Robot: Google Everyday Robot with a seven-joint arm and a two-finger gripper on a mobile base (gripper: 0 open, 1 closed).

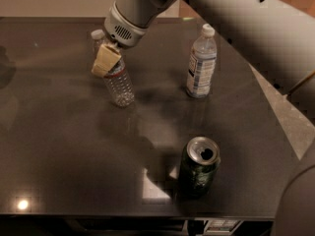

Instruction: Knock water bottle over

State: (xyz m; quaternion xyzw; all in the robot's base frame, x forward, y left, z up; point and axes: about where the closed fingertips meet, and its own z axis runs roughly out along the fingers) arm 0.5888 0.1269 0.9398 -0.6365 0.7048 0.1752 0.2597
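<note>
The water bottle point(119, 85) is small, clear and ribbed, with a white cap and a red-and-white band. It stands on the dark table point(59, 146) at the back left and leans with its cap toward the upper left. My gripper point(106, 60) hangs from the grey arm that comes in from the upper right. Its tan fingers point(109, 56) are closed around the bottle's upper body just below the cap. They hide part of the neck.
A taller clear bottle point(202, 63) with a large white-and-blue label stands at the back right. An open green soda can point(199, 167) stands at the front right. The table's right edge point(275, 117) borders a pale floor.
</note>
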